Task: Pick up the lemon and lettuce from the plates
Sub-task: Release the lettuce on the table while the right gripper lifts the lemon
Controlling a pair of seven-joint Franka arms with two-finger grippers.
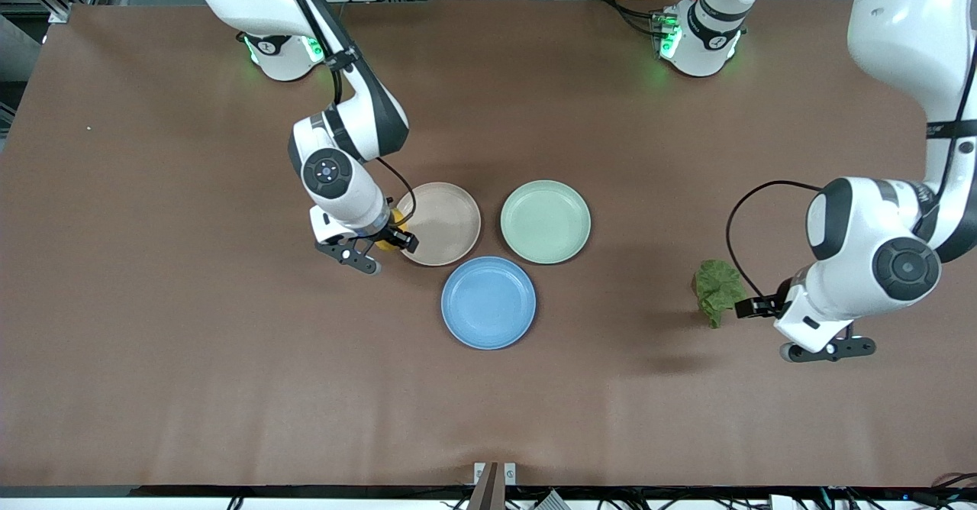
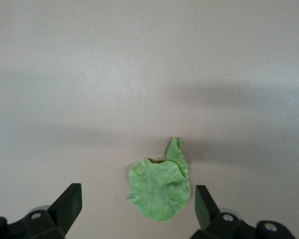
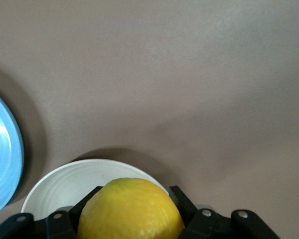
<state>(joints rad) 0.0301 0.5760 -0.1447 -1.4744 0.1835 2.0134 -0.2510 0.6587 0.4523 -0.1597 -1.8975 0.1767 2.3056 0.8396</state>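
We are pinching the lemon [image 3: 130, 209] in the right gripper [image 1: 388, 240] over the beige plate's [image 1: 446, 220] nine-o'clock rim; the left gripper [image 2: 137, 206], jaws spread, is hovering with the lettuce [image 2: 160, 191] on the table [image 1: 153, 304] between them.

High front camera (wrist cameras close).

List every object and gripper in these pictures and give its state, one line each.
lemon: held in the right gripper, above the beige plate's edge.
lettuce: lying on the table, off the plates.
beige plate: empty.
mint green plate: empty.
blue plate: empty.
right gripper: shut on the lemon.
left gripper: open, above the lettuce.
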